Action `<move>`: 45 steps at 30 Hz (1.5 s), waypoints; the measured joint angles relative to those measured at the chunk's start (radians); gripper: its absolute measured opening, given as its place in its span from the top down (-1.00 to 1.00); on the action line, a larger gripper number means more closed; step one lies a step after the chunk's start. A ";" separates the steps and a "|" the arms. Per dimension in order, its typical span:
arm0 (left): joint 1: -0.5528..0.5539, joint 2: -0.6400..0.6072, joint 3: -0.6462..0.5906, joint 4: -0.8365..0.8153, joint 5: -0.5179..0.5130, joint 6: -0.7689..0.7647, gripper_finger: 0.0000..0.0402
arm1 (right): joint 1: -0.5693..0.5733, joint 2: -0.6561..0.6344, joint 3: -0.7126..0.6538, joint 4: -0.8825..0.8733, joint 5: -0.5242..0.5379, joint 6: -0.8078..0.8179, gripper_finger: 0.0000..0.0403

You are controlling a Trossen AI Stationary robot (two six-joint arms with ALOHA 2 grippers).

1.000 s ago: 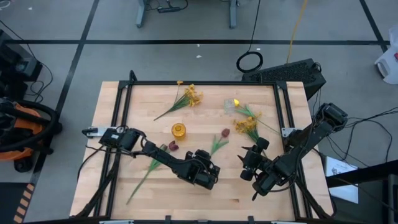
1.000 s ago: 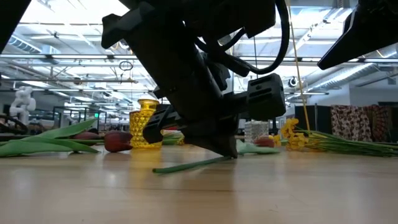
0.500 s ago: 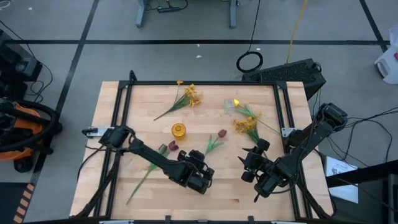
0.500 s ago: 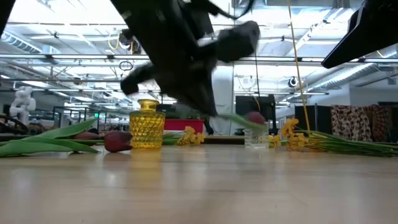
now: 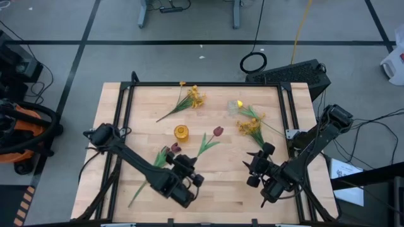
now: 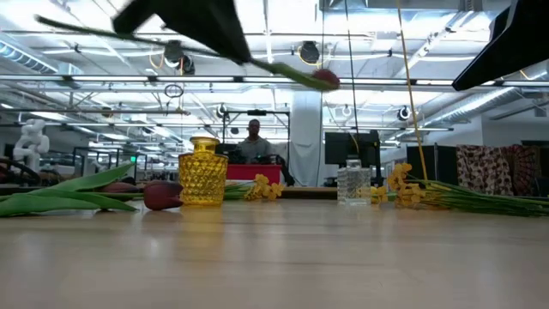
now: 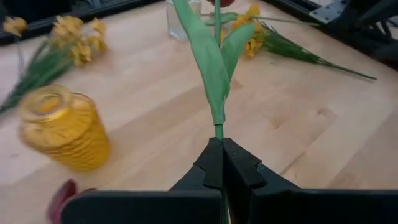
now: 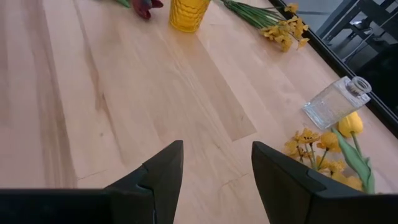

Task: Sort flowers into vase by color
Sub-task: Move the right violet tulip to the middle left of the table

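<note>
Your tabletop (image 5: 139, 113) is pale wood inside a black frame, and your arms reach in from its left and right sides.

Your left gripper (image 7: 221, 163) has its jaws clamped together on the green stem of a red tulip (image 5: 217, 132). The stem runs straight out from the jaw tips, its long leaves spread just beyond them, and the red bloom sits at the far end. In the low view the tulip (image 6: 324, 79) hangs in the air, well above the wood.

Your right gripper (image 8: 216, 163) waits over the near right part of the tabletop with its jaws apart and nothing between them.

A yellow vase (image 5: 181, 132) stands upright ahead of the left jaws and off to one side of the held stem. A second red tulip (image 5: 175, 147) lies flat near that vase, its leaves trailing towards the near edge.

A clear glass vase (image 8: 336, 101) stands upright far ahead of the right jaws. A yellow tulip (image 8: 351, 124) rests just beside it. A spray of small yellow blossoms (image 5: 251, 128) lies between the glass vase and the right jaws. Another yellow spray (image 5: 195, 96) lies beyond the yellow vase, by the far edge.

A person (image 6: 254, 142) sits in the room beyond the tabletop.
</note>
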 joint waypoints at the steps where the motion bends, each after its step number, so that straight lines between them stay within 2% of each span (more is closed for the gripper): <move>1: -0.011 -0.006 0.000 -0.030 -0.004 -0.023 1.00 | 0.002 0.000 0.000 -0.001 0.002 0.007 0.09; 5: -0.053 -0.020 0.000 -0.177 0.004 -0.148 1.00 | 0.002 0.000 0.000 0.000 0.021 0.013 0.09; 9: -0.117 -0.020 0.000 -0.351 0.025 -0.355 1.00 | 0.001 0.000 0.000 -0.002 0.039 0.012 0.09; 13: -0.178 -0.020 0.000 -0.471 0.027 -0.523 1.00 | -0.010 0.000 0.000 -0.001 0.171 -0.002 0.09; 16: -0.220 -0.020 0.000 -0.565 0.029 -0.650 1.00 | -0.080 0.000 0.000 0.002 0.236 -0.131 0.11; 20: -0.250 -0.021 -0.025 -0.600 0.079 -0.732 1.00 | -0.261 -0.026 0.000 0.090 0.193 -0.467 0.22; 23: -0.261 -0.019 -0.064 -0.603 0.125 -0.770 1.00 | -0.419 -0.050 0.000 0.314 0.034 -0.876 0.32; 26: -0.270 -0.019 -0.095 -0.604 0.141 -0.786 1.00 | -0.579 -0.074 0.000 0.584 -0.255 -1.285 0.38; 28: -0.275 -0.020 -0.096 -0.604 0.141 -0.785 1.00 | -0.685 -0.077 0.000 0.749 -0.430 -1.485 0.39; 30: -0.278 -0.020 -0.094 -0.605 0.136 -0.785 1.00 | -0.791 -0.075 0.001 0.877 -0.579 -1.618 0.38; 33: -0.286 -0.020 -0.093 -0.605 0.135 -0.785 1.00 | -0.953 -0.027 0.034 0.969 -0.802 -1.710 0.30; 36: -0.287 -0.021 -0.093 -0.605 0.134 -0.785 1.00 | -1.081 0.076 0.135 0.897 -0.967 -1.717 0.19; 41: -0.284 -0.054 -0.092 -0.607 0.101 -0.787 1.00 | -1.184 0.262 0.348 0.774 -1.096 -1.709 0.08; 45: -0.285 -0.095 -0.092 -0.607 0.069 -0.805 1.00 | -1.219 0.405 0.476 0.743 -1.109 -1.743 0.07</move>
